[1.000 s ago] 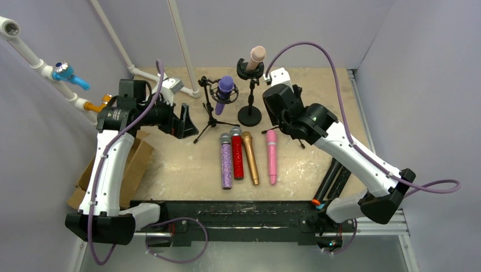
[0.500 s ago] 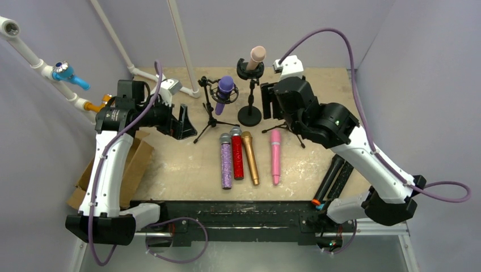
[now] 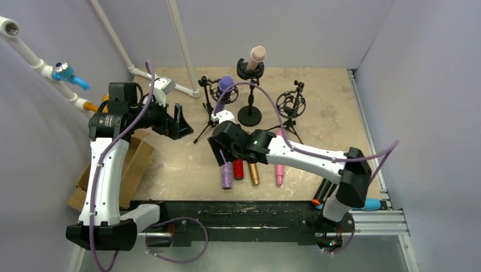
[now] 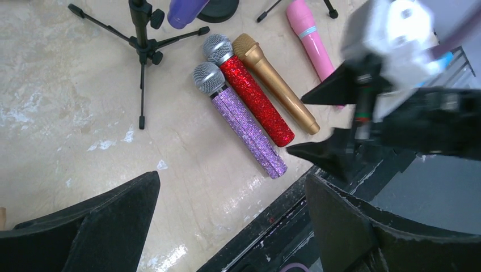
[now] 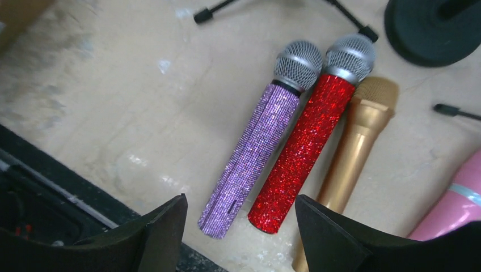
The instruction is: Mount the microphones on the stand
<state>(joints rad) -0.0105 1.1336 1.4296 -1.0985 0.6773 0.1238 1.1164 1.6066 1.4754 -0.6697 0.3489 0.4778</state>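
Observation:
Four microphones lie side by side on the table: purple glitter (image 5: pixel 255 147), red glitter (image 5: pixel 303 150), gold (image 5: pixel 351 153) and pink (image 5: pixel 451 212). My right gripper (image 5: pixel 241 226) is open and empty, hovering over the tail ends of the purple and red ones; in the top view it (image 3: pixel 224 152) covers their heads. My left gripper (image 3: pixel 178 120) is open and empty, left of the tripod stand (image 3: pixel 211 116) that holds a purple mic (image 3: pixel 225 88). A round-base stand (image 3: pixel 249 113) holds a beige mic (image 3: pixel 256 55). A tripod shock mount (image 3: pixel 291 105) stands empty.
A cardboard box (image 3: pixel 133 164) sits at the table's left edge under my left arm. White pipes (image 3: pixel 181 39) with a blue valve (image 3: pixel 68 72) run along the back left. A black rail (image 3: pixel 227 211) borders the near edge. Walls close both sides.
My right arm has swung from the back right, beside the empty shock mount, leftward and toward the near edge, and is now over the row of microphones. My left arm has barely moved.

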